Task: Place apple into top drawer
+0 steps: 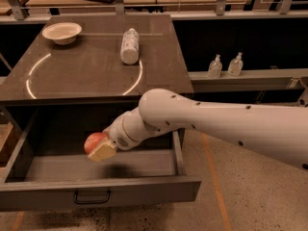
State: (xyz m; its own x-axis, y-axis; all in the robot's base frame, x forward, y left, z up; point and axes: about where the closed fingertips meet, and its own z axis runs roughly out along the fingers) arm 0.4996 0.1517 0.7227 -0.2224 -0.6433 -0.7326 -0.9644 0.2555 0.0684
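Open top drawer [43, 197] — fingers [102, 151] clasp apple [94, 140] over it.

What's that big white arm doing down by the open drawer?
The robot's arm reaches into the open top drawer, and its gripper has its jaws closed on an apple. The apple hangs above the drawer floor, not yet released. On the cabinet top, a white bottle lies on its side and a bowl sits untouched.
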